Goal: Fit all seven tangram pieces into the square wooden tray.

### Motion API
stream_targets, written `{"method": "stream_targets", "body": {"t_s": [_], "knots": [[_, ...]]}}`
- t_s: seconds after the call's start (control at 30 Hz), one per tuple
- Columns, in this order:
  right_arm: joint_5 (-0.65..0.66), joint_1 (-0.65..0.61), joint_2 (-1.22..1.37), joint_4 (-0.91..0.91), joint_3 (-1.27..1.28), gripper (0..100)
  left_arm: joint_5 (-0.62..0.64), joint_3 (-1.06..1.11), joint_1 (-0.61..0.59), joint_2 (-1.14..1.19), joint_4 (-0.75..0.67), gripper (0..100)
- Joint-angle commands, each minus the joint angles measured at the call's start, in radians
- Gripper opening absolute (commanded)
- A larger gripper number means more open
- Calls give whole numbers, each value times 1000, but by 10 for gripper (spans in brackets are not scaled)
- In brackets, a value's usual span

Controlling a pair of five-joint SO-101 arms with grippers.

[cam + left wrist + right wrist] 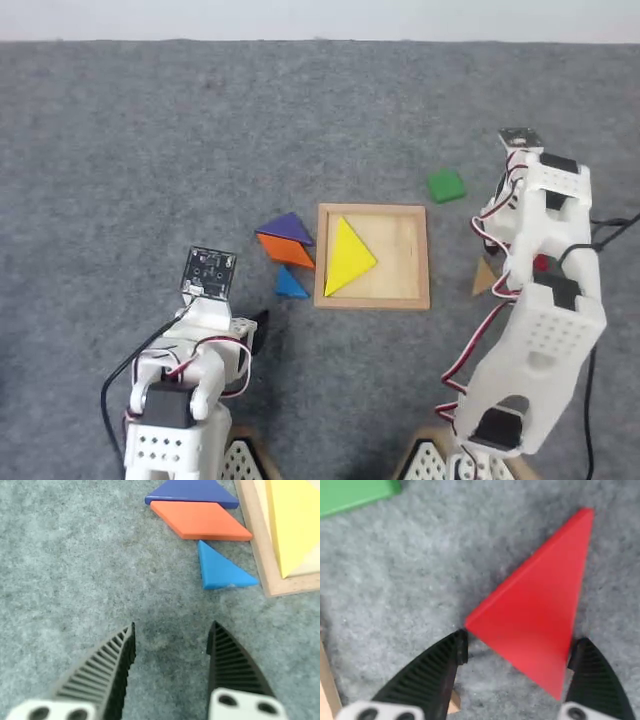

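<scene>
- Tray (372,209): square, wooden, held a flat yellow triangle (348,257).
- Left gripper (173,626): ribbed fingers (112,667) apart above grey felt (60,570).
- Right gripper (520,638): fingers (435,667) apart, flanking a red triangle (535,605).

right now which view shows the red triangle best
The right wrist view: the red triangle lies flat on the grey mat, large, between the fingertips of the open right gripper. The high view gives just a speck of the red triangle behind the right arm. The left wrist view faces the blue triangle instead.
</scene>
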Motion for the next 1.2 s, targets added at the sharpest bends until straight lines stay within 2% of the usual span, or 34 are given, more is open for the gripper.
{"method": "stream_targets", "body": {"t_s": [0.0, 0.2, 0.53, 0.7, 0.77, 1.0, 1.17], "knots": [[-14, 13, -5, 10, -48, 322, 9, -13, -2, -21, 3, 225], [-157, 5, -39, 12, -98, 322, 9, -13, -2, -21, 3, 225], [-264, -39, -41, 12, -114, 318, 9, -13, -2, -21, 3, 225], [-367, -41, -41, 1, -117, 210, 9, -13, -2, -21, 3, 225], [-381, -44, -41, -7, -118, 200, 9, -13, -2, -21, 3, 225], [-379, -38, -41, -2, -118, 270, 9, -13, -2, -21, 3, 225], [-379, -30, -42, 12, -118, 271, 9, -13, -2, -21, 3, 225]]}}
